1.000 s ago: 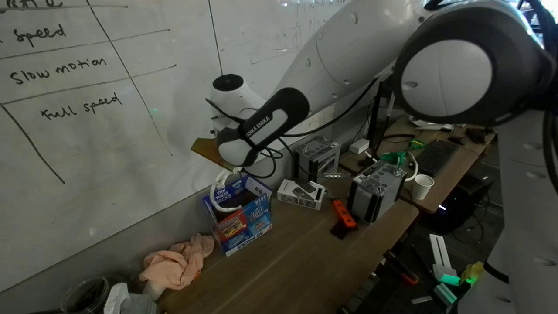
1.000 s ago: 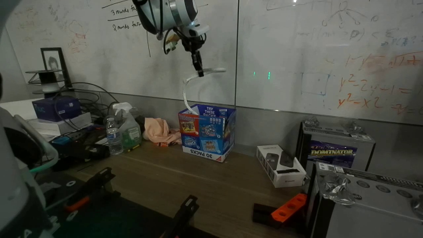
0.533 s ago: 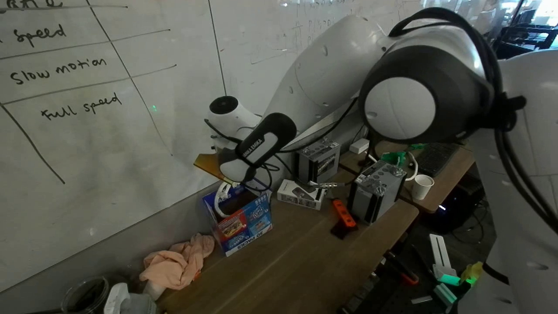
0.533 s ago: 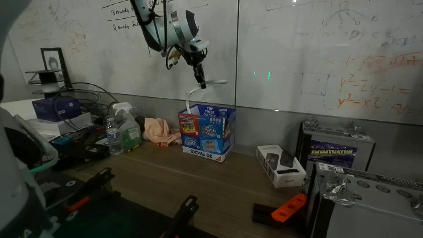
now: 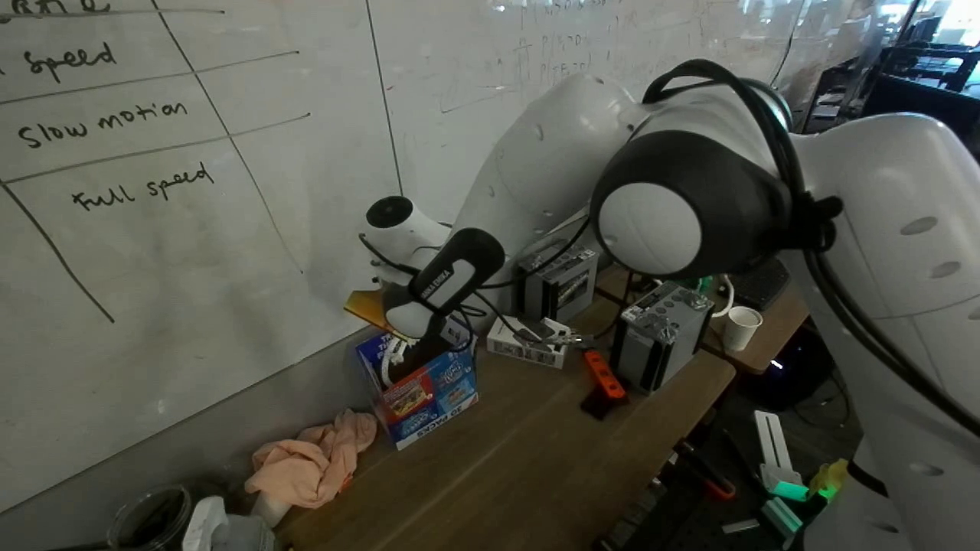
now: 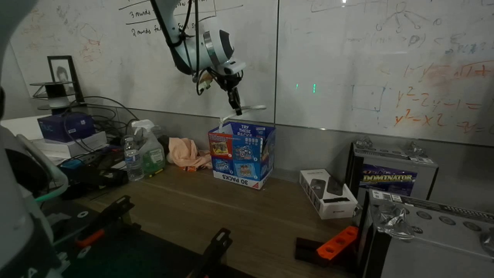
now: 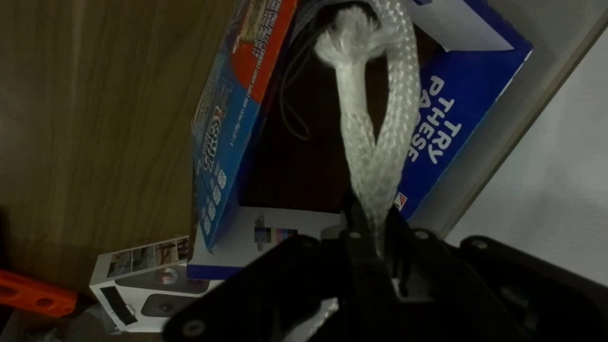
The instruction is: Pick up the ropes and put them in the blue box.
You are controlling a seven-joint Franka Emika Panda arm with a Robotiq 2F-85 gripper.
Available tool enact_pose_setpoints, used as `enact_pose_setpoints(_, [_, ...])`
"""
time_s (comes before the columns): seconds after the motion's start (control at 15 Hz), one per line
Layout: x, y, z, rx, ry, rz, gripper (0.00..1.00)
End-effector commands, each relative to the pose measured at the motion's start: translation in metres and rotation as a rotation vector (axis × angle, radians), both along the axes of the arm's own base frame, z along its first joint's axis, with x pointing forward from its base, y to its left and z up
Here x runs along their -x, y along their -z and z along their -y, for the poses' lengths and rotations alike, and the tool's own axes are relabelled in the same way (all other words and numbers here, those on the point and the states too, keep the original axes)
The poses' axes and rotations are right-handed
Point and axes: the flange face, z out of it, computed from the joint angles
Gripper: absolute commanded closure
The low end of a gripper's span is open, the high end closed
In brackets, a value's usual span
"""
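The blue box [image 5: 432, 390] stands open-topped on the table against the whiteboard wall; it also shows in an exterior view [image 6: 247, 158] and in the wrist view [image 7: 441, 118]. My gripper [image 6: 238, 112] is just above the box opening, pointing down. In the wrist view its fingers [image 7: 375, 213] are shut on a white braided rope [image 7: 401, 71], folded into a loop. In an exterior view one part of the rope [image 6: 254, 107] sticks out to the right above the box, and another part hangs down inside the rim. A thin dark strand shows inside the box.
A peach cloth [image 5: 314, 463] lies beside the box, with a spray bottle [image 6: 151, 148] and water bottle [image 6: 133, 160] near it. A white phone box [image 6: 328, 193], an orange tool [image 6: 339, 242] and grey battery-like units [image 6: 428, 231] stand on the other side. The whiteboard [image 6: 347, 77] rises close behind.
My gripper has moved down toward the box with the rope held in it. The rope's hanging part has sunk further into the box. The box has not moved.
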Motion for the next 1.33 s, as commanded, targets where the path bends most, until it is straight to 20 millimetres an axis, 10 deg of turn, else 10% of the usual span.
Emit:
enact_pose_setpoints(0.0, [-0.015,0.004,-0.004,0.003,0.008,0.019,0.60])
enact_pose_setpoints(0.53, [-0.014,0.000,0.007,-0.007,-0.031,-0.028,0.02])
enact_pose_setpoints(1.27, [0.083,-0.149,0.072,-0.050,-0.624,-0.241,0.00])
